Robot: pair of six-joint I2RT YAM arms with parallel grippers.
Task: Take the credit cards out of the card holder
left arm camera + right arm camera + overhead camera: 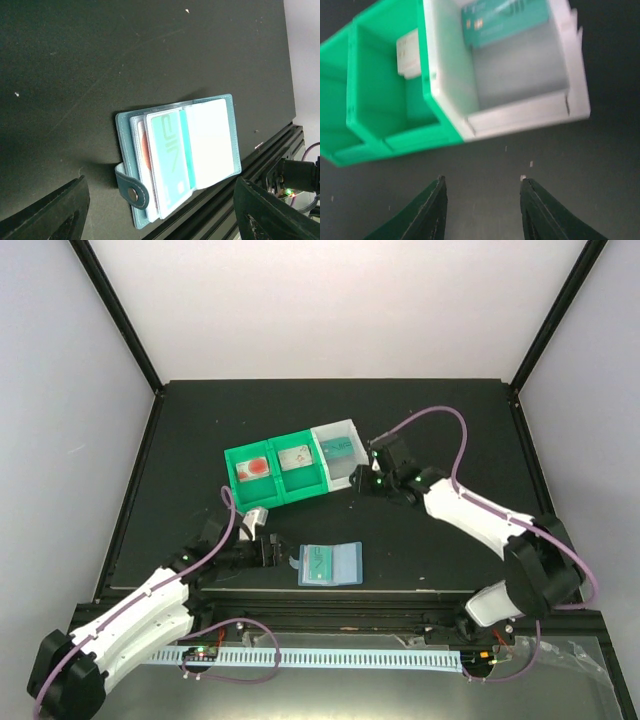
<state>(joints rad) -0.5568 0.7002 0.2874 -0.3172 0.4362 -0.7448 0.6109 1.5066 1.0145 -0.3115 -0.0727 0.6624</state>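
Light-blue stitched leather-style, the card holder (pixel 210 145) lies open and flat on the black tabletop (pixel 100 60) near its front edge. A teal card (pixel 170 155) is fanned up from the pocket stack and looks easy to pinch. The left fingers (pixel 50 212) are spread wide and empty just beside its tab, probably lining up. The right fingers (pixel 427 210), also apart and empty, hover by the white bin (pixel 520 120), which holds a second teal card (pixel 505 20).

Overhead overview, wrist close-ups (both downward)

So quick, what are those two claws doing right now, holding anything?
Left gripper: open, empty, near the card holder.
Right gripper: open, empty, by the white bin.
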